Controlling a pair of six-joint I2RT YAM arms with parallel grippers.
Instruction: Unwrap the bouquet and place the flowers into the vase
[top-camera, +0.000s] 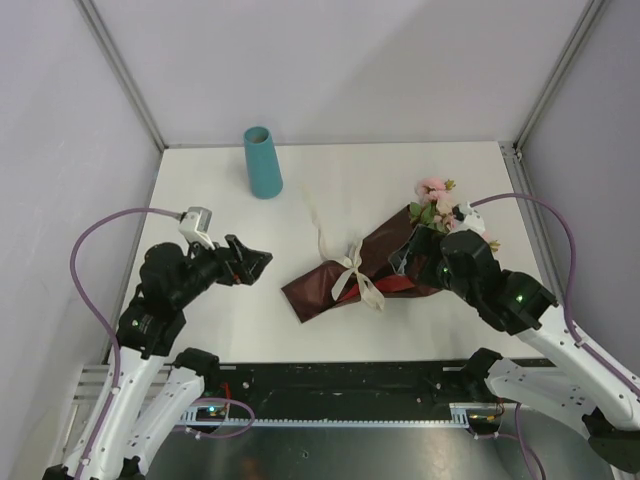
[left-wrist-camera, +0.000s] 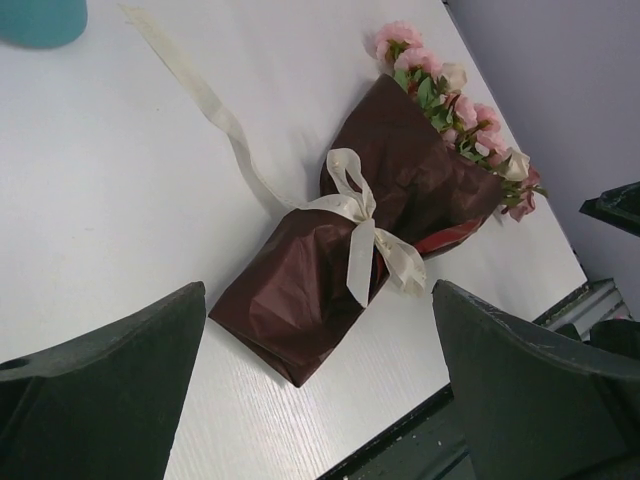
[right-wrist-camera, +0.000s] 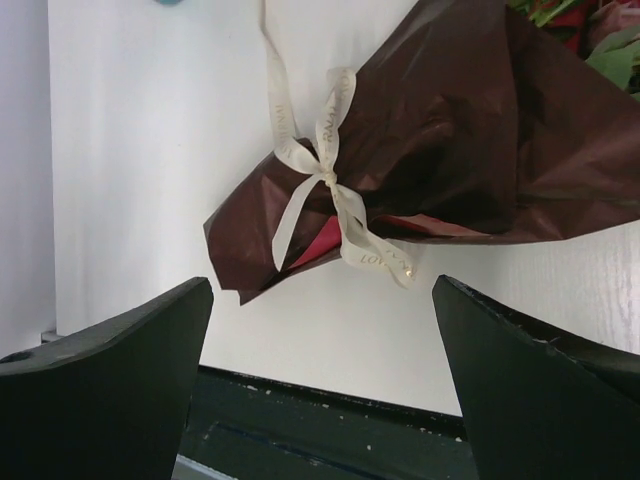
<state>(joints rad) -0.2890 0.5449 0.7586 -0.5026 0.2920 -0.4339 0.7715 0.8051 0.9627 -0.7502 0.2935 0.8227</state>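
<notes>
two black two-finger grippers sit nearest, the left gripper (top-camera: 258, 265) and the right gripper (top-camera: 403, 258), both with jaws spread wide and holding nothing. between them the bouquet (top-camera: 340, 280) in dark red crinkly wrapping paper lies on its side on the white table (top-camera: 230, 330), cream ribbon (top-camera: 347, 270) tied in a bow, pink and cream flowers (top-camera: 435, 200) sticking out far right by the right gripper. the plain teal-blue cylindrical vase (top-camera: 262, 162) stands upright at the far edge, well apart.

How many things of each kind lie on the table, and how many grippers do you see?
Wrapped rose bouquet: 1
Cream ribbon bow tied around it: 1
Teal vase: 1
Open grippers: 2, the left gripper and the right gripper
Total: 5
</notes>
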